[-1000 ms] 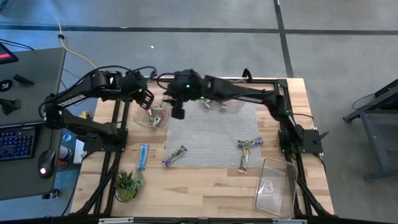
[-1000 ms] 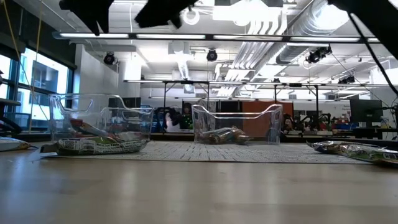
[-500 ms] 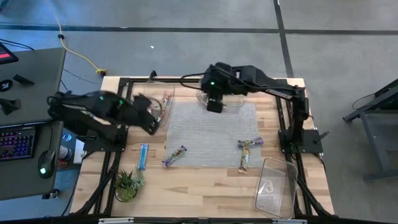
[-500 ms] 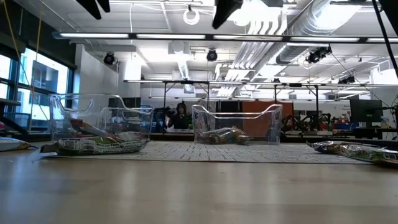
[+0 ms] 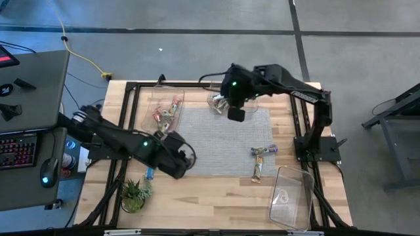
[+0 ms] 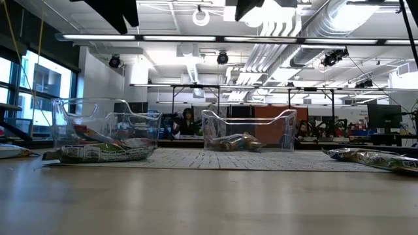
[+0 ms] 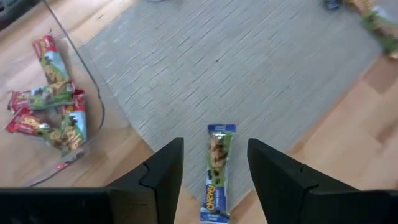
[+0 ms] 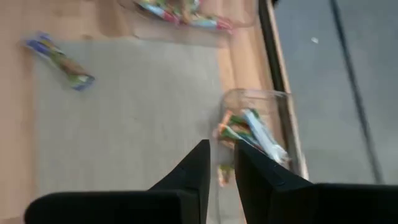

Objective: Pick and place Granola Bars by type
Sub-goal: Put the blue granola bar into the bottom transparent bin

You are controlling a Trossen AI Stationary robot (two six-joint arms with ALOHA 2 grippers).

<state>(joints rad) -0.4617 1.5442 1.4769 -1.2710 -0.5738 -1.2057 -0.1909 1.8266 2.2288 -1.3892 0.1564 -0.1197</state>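
My left gripper [image 7: 216,149] [image 5: 178,162] is open and hovers above a blue-wrapped granola bar [image 7: 216,177] that lies flat across the mat's near left edge, one finger on each side, not touching. My right gripper [image 8: 221,149] [image 5: 235,113] hangs beside the far-middle clear bin [image 5: 222,103], which holds green-tan bars [image 8: 249,134]. Its fingers stand a narrow gap apart with nothing plainly held. The far-left bin [image 5: 164,108] holds red-wrapped bars [image 7: 53,102]. Two more bars [image 5: 264,151] [image 5: 257,169] lie at the mat's right edge, and another blue one [image 5: 150,174] rests on the wood.
A tipped clear bin [image 5: 292,196] with nothing in it sits at the near right corner. A small potted plant [image 5: 134,193] stands near the left front edge. The grey mat [image 5: 223,141] covers the table's middle. A black frame [image 5: 128,131] runs along the sides.
My left arm has swung from over the far-left bin toward the near edge and right, ending well above the blue bar at the mat's near left corner. My right arm has drawn back from the left bin's side to the right, ending beside the far-middle bin.
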